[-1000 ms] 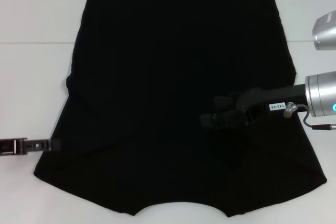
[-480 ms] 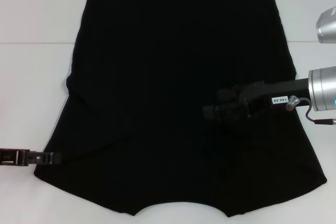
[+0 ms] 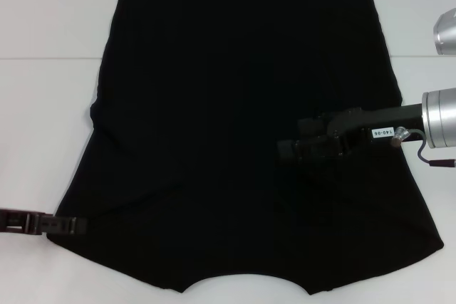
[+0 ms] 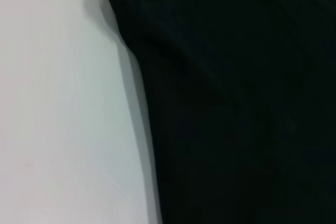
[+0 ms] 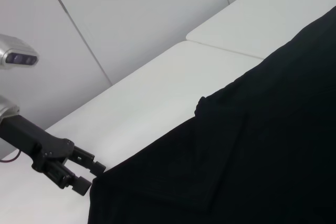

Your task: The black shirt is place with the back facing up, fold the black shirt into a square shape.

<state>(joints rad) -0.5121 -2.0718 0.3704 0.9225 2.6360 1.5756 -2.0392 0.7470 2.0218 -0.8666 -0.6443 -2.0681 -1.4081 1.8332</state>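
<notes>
Flat across the white table top lies the large plain black soft cloth short-sleeved shirt, no lettering showing on the upward side. Straight hem edge at the far side of the table; curved neckline cut-out at the near edge, toward the robot. Sleeves spread outward at the near corners. A seam in the table surface runs crosswise under the upper part of the cloth.

Left gripper: low at the shirt's near-left sleeve corner, fingertips meeting the cloth edge. The right wrist view catches it from farther off, its two fingers parted, one tip over the table, the other at the fabric's corner; nothing visibly pinched between them. The left wrist view gives only the shirt's edge against bare table.

Right gripper: reaching in from the right on its silver-cuffed arm, over the shirt's right-centre area. Black on black; its jaws are parted, but cannot tell whether it touches the cloth.
</notes>
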